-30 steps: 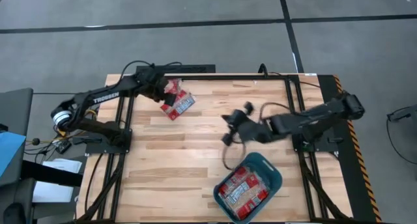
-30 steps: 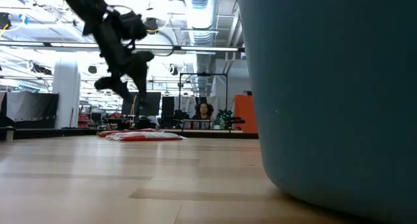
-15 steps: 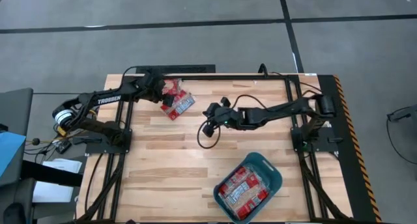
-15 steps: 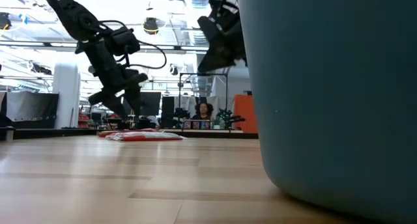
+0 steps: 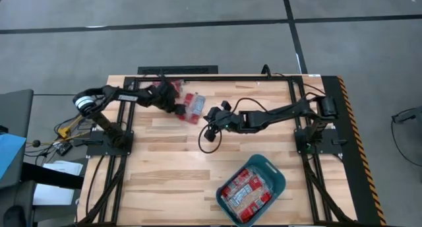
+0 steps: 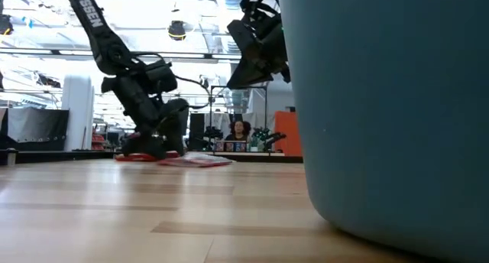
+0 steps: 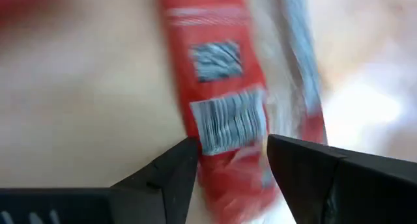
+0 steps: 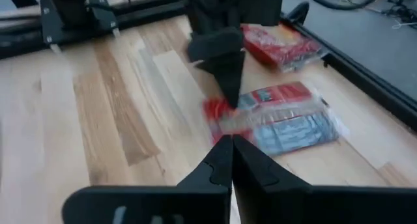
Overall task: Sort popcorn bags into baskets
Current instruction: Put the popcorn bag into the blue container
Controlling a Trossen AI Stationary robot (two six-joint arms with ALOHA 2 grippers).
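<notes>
Left claw [image 5: 179,109], open astride a bag [image 5: 193,107], now lower by the counter's far edge. Right claw [image 5: 212,115] clenched, closer. Pickup looks imminent.

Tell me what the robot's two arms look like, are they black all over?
Mostly, yes. Both arms are thin, dark and jointed. The left arm has white letters printed along it and a pale ring near its base. The right arm has a loose black cable looping off it. The left gripper ends in two dark wedge-shaped fingers, and the right gripper has two pointed dark fingers.
</notes>
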